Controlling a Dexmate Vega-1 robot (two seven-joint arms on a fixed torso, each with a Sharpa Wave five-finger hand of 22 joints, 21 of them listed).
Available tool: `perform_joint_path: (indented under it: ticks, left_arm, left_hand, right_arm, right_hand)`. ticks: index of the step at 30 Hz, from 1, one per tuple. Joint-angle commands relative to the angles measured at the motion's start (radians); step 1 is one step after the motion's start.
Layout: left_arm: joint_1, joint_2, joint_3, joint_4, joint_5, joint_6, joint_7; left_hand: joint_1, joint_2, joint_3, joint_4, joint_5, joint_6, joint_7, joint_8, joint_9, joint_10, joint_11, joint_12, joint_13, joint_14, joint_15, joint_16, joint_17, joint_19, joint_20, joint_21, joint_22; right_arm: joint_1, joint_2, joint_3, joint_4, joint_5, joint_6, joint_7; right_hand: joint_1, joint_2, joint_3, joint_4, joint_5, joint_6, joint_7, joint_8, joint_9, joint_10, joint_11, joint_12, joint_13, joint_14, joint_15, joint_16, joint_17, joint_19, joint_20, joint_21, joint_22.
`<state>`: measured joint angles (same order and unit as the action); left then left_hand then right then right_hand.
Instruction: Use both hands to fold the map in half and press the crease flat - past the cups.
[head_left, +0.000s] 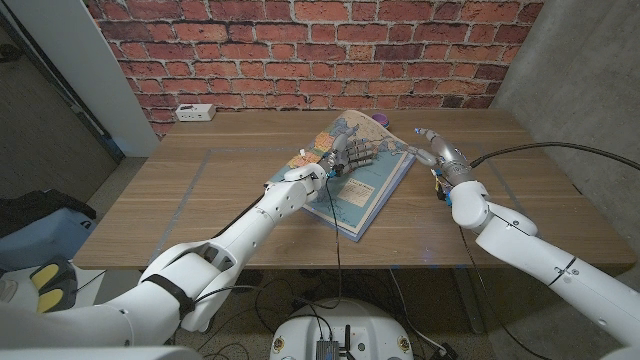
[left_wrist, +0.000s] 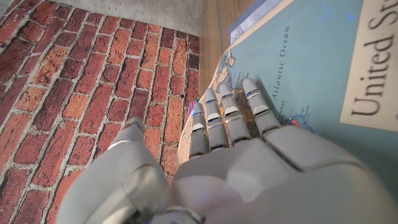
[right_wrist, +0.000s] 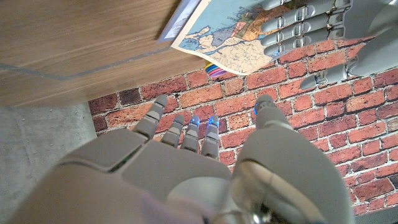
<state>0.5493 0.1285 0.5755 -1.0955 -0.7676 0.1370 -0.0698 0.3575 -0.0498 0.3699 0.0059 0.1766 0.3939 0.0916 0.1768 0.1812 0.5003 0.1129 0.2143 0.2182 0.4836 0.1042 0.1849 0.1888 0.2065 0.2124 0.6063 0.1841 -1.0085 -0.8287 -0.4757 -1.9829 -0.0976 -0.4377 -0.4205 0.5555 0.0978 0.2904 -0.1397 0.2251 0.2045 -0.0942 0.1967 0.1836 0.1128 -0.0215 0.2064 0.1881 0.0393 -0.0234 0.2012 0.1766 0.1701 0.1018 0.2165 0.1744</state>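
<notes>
Map half-lifted on the desk (head_left: 200, 190)

The folded map (head_left: 365, 195) lies mid-desk; the left hand (head_left: 352, 152) is open against its raised part. The right hand (head_left: 437, 152) hovers beside it, fingers apart, holding nothing. Something purple (head_left: 381, 121) peeks behind.

A lab-like test room: brick wall (head_left: 300, 40), wooden table (head_left: 200, 190), loose cables (head_left: 300, 300).
</notes>
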Motion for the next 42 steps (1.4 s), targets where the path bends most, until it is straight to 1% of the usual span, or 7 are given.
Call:
perform_joint_path:
  ticks: [1,12,18,30,32,36,42]
  left_arm:
    - [0.009,0.011,0.015,0.003,0.006,0.001,-0.078]
    - [0.025,0.011,0.003,-0.005,-0.007,-0.008,-0.087]
    - [0.041,0.009,0.007,-0.007,0.008,-0.045,-0.081]
    - [0.106,0.022,0.054,-0.082,0.212,-0.301,0.076]
    - [0.118,0.020,0.060,-0.092,0.260,-0.352,0.124]
    - [0.130,0.013,0.074,-0.090,0.368,-0.468,0.218]
    - [0.125,0.020,0.087,-0.073,0.555,-0.642,0.337]
  left_hand:
    - [-0.030,0.001,-0.015,0.011,0.000,-0.012,0.001,0.002,0.004,-0.007,0.014,-0.003,0.000,-0.015,0.008,0.008,0.006,-0.008,0.004,-0.007,0.002]
    - [-0.078,0.039,-0.020,0.042,0.008,0.016,0.022,0.019,0.004,0.043,0.033,0.017,-0.001,0.044,0.006,0.034,0.003,0.034,0.001,-0.007,0.004]
    - [-0.087,0.050,-0.019,0.048,0.009,0.035,0.025,0.024,0.005,0.060,0.030,0.023,0.000,0.058,0.009,0.038,0.002,0.046,0.002,-0.008,0.004]
    - [-0.078,0.081,-0.002,0.039,0.008,0.111,0.030,0.046,0.007,0.091,-0.003,0.038,0.011,0.071,-0.015,0.037,-0.001,0.050,0.002,-0.025,0.003]
    - [-0.058,0.104,0.017,0.027,0.007,0.146,0.035,0.055,0.009,0.115,-0.012,0.049,0.018,0.086,-0.014,0.041,0.000,0.054,0.001,-0.030,0.004]
    - [0.016,0.192,0.100,-0.028,0.016,0.266,0.043,0.076,0.015,0.217,-0.039,0.105,0.051,0.186,-0.041,0.074,0.012,0.107,-0.001,-0.030,0.008]
    - [0.057,0.235,0.164,-0.056,0.029,0.391,0.041,0.105,0.031,0.330,-0.065,0.192,0.089,0.311,-0.071,0.125,0.047,0.189,-0.014,-0.002,0.012]
  right_arm:
    - [0.064,0.002,-0.049,-0.002,-0.027,-0.046,0.089]
    - [0.216,0.023,-0.174,0.041,-0.079,-0.129,0.258]
    - [0.315,0.056,-0.256,0.086,-0.113,-0.216,0.360]
    - [0.394,0.104,-0.322,0.170,-0.134,-0.246,0.403]
    - [0.399,0.107,-0.325,0.178,-0.133,-0.244,0.405]
    - [0.411,0.114,-0.333,0.191,-0.133,-0.252,0.410]
    - [0.421,0.123,-0.342,0.210,-0.132,-0.242,0.405]
  right_hand:
    - [0.022,0.007,0.008,-0.006,-0.005,0.026,0.002,0.010,0.002,0.023,0.000,0.007,0.004,0.021,-0.003,0.009,0.003,0.021,0.002,0.006,0.002]
    - [0.040,0.025,0.018,-0.010,-0.010,0.057,0.004,0.015,0.002,0.047,-0.003,0.009,0.003,0.035,-0.008,0.009,0.004,0.041,-0.006,0.007,0.002]
    - [0.023,0.031,0.012,0.004,-0.014,0.071,0.001,0.016,0.002,0.068,0.003,0.014,0.003,0.040,-0.011,0.011,0.009,0.044,-0.010,0.005,0.002]
    - [0.027,0.042,0.016,0.004,-0.016,0.074,0.004,0.012,0.002,0.062,-0.004,0.007,0.003,0.036,-0.013,0.008,0.009,0.044,-0.012,0.002,0.002]
    - [0.029,0.043,0.017,0.003,-0.017,0.074,0.004,0.012,0.002,0.063,-0.003,0.007,0.003,0.036,-0.014,0.007,0.008,0.045,-0.012,0.002,0.002]
    - [0.033,0.045,0.019,0.001,-0.017,0.072,0.004,0.010,0.002,0.060,-0.001,0.005,0.003,0.034,-0.015,0.006,0.008,0.046,-0.013,0.001,0.002]
    - [0.039,0.048,0.022,-0.002,-0.018,0.063,0.004,0.004,0.002,0.051,-0.003,-0.001,0.003,0.026,-0.015,0.001,0.007,0.045,-0.014,-0.001,0.002]
